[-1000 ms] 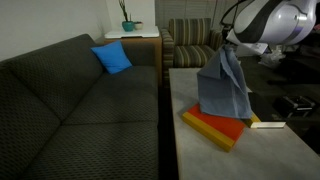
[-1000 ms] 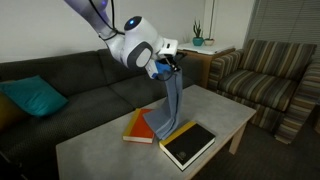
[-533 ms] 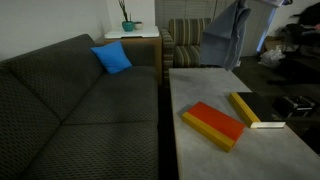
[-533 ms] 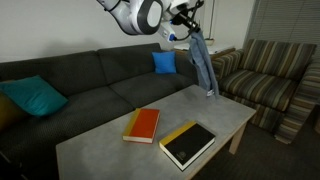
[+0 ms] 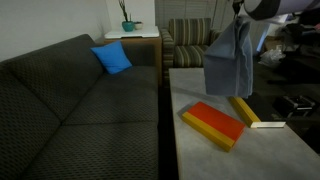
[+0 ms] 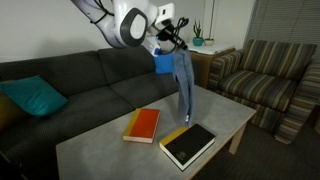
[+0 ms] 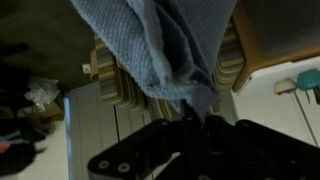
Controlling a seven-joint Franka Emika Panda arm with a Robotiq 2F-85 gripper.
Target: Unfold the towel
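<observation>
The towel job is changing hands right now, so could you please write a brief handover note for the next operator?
Claw: shut on the towel, pinching its upper end.
Towel: lifted, hanging in long folds over the table, near the black book. The red-and-yellow book lies beside that book. Whether the towel's lower end touches the table is unclear.
Done: towel picked up.
Left: it is not yet unfolded. Lay it down and spread it flat, probably on the bare part of the tabletop.
</observation>
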